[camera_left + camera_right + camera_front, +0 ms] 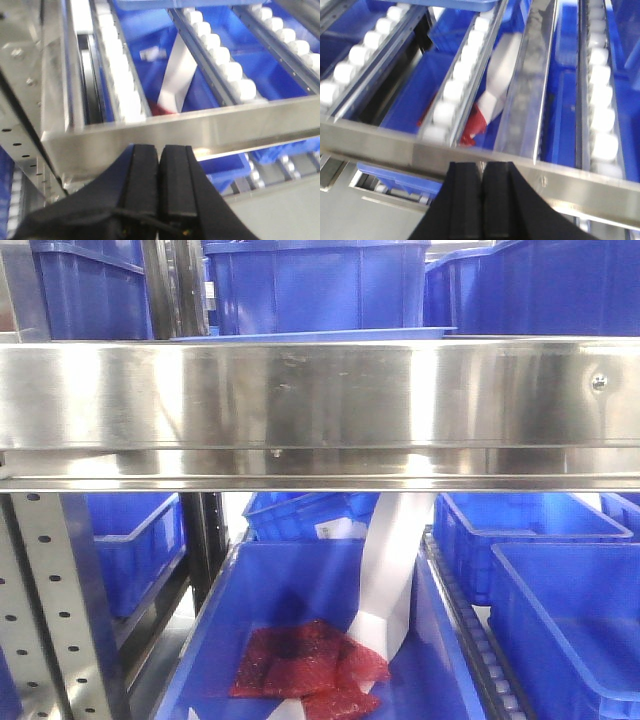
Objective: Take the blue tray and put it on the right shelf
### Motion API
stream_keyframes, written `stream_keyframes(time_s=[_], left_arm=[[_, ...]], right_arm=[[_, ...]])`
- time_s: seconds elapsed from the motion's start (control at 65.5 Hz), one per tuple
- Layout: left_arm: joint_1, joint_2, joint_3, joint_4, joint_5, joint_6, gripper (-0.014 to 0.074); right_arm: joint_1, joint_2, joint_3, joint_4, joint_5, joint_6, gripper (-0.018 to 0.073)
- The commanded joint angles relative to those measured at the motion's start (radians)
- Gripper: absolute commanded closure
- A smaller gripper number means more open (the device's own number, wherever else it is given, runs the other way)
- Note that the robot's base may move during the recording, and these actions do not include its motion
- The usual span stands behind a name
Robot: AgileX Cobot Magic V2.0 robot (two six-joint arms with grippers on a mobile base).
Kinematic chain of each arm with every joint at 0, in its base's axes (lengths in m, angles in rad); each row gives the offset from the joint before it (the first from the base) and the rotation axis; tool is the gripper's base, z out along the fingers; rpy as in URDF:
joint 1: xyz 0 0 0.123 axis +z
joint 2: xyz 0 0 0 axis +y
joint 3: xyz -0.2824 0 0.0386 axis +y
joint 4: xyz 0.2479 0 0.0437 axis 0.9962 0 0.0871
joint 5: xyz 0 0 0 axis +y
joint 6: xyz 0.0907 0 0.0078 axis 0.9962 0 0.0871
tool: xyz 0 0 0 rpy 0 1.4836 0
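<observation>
I see tray (320, 335) flat on shelf (320, 400), long axis along rail | left gripper (160, 185) pressed together, empty | right gripper (481, 200) same | bin (250, 600) below holds red bag (310, 670)

A broad, shiny stainless-steel shelf rail (320, 405) is spanning the whole view. The thin rim of a light blue plastic tray (315, 335) is showing just above it, with deep, dark blue plastic bins (305, 285) standing behind. Below, a red mesh bag (310, 670) and a white paper strip (385, 570) are lying in another blue bin (215, 640), beside a perforated grey metal upright (60, 610).
</observation>
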Motion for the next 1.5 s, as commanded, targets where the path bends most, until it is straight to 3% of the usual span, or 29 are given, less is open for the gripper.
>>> stream_keyframes(time_s=[0.0, 0.137, 0.275, 0.458, 1.053, 1.114, 1.266, 1.48], left_arm=[[-0.009, -0.147, 0.097, -0.017, -0.193, 0.000, 0.0644], [-0.009, -0.344, 0.266, -0.018, -0.341, 0.002, 0.0644], [-0.009, -0.499, 0.374, 0.052, -0.438, 0.016, 0.0644], [-0.009, -0.589, 0.406, 0.068, -0.460, 0.016, 0.0644], [-0.002, -0.589, 0.406, 0.062, -0.456, 0.016, 0.0644], [0.031, -0.591, 0.406, 0.059, -0.437, 0.016, 0.0644], [0.197, -0.638, 0.446, 0.057, -0.346, 0.016, 0.0644], [0.346, -0.774, 0.667, 0.057, -0.495, 0.016, 0.0644]], right_arm=[[0.001, -0.107, 0.107, -0.032, -0.194, -0.033, 0.0503], [0.001, -0.285, 0.351, -0.056, -0.344, -0.042, 0.0503], [0.001, -0.483, 0.483, -0.064, -0.417, -0.042, 0.0503], [0.001, -0.650, 0.489, -0.083, -0.500, -0.042, 0.0503], [0.001, -0.657, 0.489, -0.083, -0.541, -0.042, 0.0503], [0.001, -0.657, 0.489, -0.083, -0.541, -0.041, 0.0503], [0.001, -0.657, 0.489, -0.083, -0.541, -0.041, 0.0503], [0.001, -0.657, 0.489, -0.083, -0.541, -0.041, 0.0503]])
